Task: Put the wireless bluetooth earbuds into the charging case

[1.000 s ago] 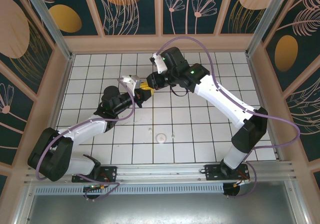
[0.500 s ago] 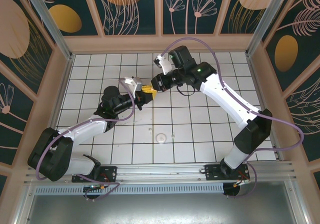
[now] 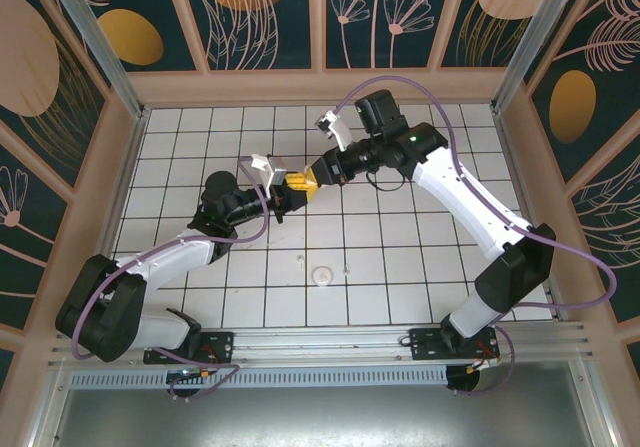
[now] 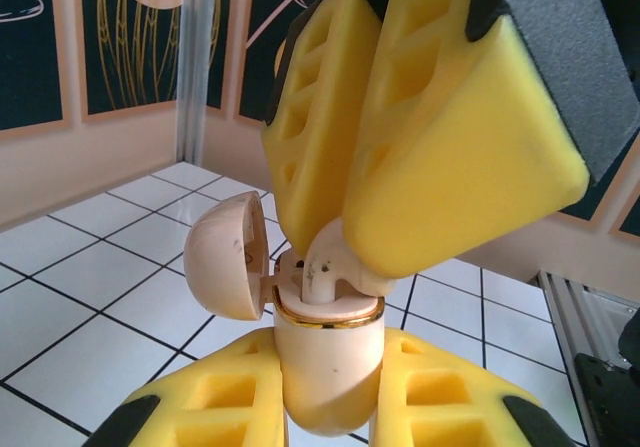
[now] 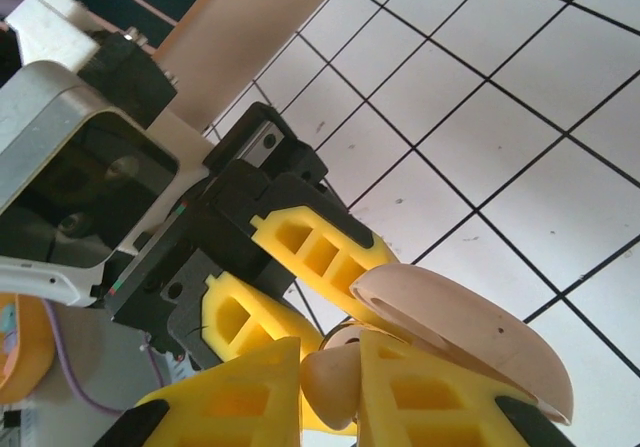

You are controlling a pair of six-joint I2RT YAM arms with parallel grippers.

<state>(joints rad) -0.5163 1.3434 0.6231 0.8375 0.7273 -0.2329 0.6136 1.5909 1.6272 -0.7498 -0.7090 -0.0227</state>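
Observation:
My left gripper is shut on the charging case, holding its cream body upright between the yellow fingers. The lid hangs open to the left. From above, my right gripper is shut on one of the earbuds, whose stem stands in the case's gold-rimmed top. In the right wrist view the earbud sits between the yellow pads, with the case lid just to the right. In the top view both grippers meet tip to tip, left gripper and right gripper, above the middle of the table.
A flat round pale disc lies on the white tiled floor nearer the bases, with tiny specks beside it. Wooden walls ring the table.
The right arm's wrist has swung to the right and its gripper has tilted down onto the case. The left gripper has shifted slightly right, still holding the case.

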